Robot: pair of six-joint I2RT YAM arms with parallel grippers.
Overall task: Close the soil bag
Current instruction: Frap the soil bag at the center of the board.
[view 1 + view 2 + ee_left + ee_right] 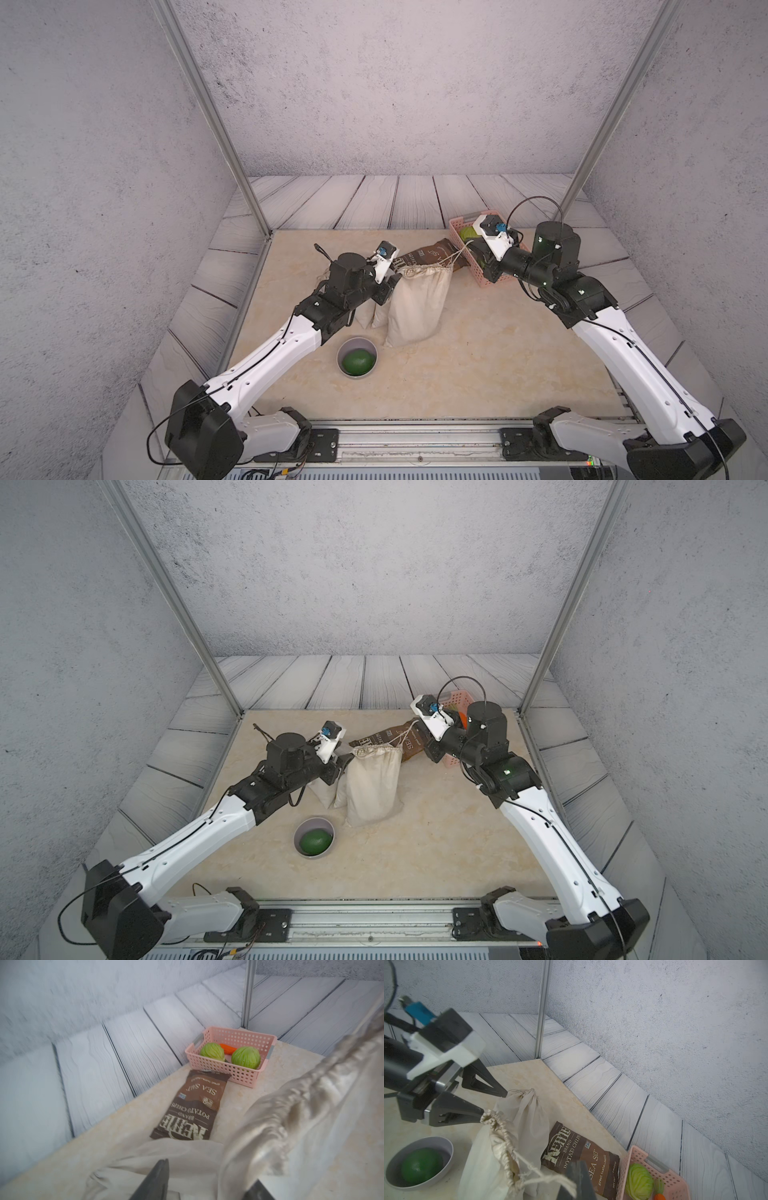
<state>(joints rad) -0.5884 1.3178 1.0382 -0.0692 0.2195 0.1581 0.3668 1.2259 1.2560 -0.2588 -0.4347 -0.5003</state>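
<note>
The soil bag is a cream cloth drawstring sack standing upright mid-table. Its mouth is gathered but still gapes a little. My left gripper sits at the left end of the gathered rim, with its fingers open at the cloth there. From the right end of the mouth the drawstring runs taut up to my right gripper. That gripper is shut on the string, above the brown chips bag.
A brown potato chips bag lies flat behind the sack. A pink basket with two cabbages and a carrot stands at the back right. Smaller cloth bags lean by the sack's left. A grey bowl holding a green fruit sits in front.
</note>
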